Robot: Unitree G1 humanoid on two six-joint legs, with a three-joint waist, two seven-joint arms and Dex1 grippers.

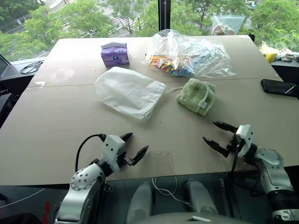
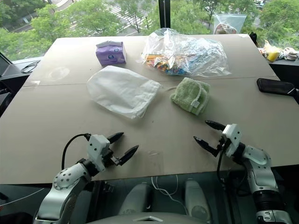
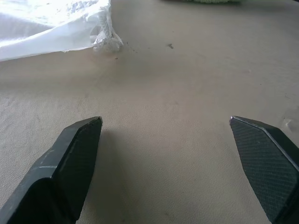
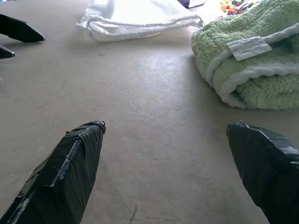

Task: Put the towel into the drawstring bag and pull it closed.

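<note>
Light green towel [image 1: 196,95]; white drawstring bag [image 1: 128,91].

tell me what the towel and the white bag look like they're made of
Towel: fluffy light green terry cloth, going by its looped pile, pale edging and sewn label tab. Drawstring bag: thin white fabric, matte and slightly see-through, softly wrinkled; likely a light woven or nonwoven, can't tell which.

On the worktop [image 1: 56,126] the bag [image 1: 128,91] lies mid-left, the towel [image 1: 197,95] just right of it. Behind them, the packet [image 1: 115,53] sits left of centre and the plastic bag [image 1: 189,56] just right of centre. A phone [image 1: 279,87] lies at the right edge.
</note>
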